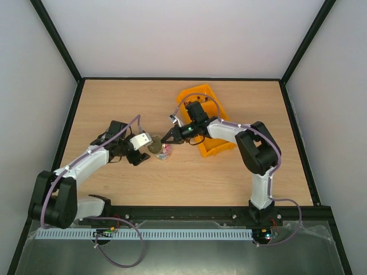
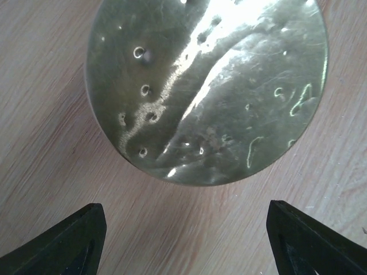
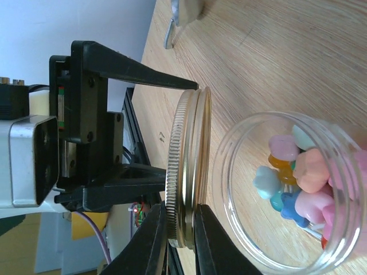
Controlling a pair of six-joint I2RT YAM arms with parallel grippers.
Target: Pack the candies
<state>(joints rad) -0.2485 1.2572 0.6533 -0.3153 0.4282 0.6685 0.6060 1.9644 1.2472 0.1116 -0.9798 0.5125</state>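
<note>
Right gripper (image 3: 181, 211) pinches the gold lid (image 3: 186, 154) on edge, left gripper (image 2: 184, 209) gapes — tip it flat and square over the candies (image 3: 301, 177) in their jar (image 3: 229, 172).

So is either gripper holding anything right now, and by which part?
The right gripper pinches the gold lid by its rim. The left gripper is open, gripping nothing.

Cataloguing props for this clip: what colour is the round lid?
The lid is shiny gold, best seen in the left wrist view.
</note>
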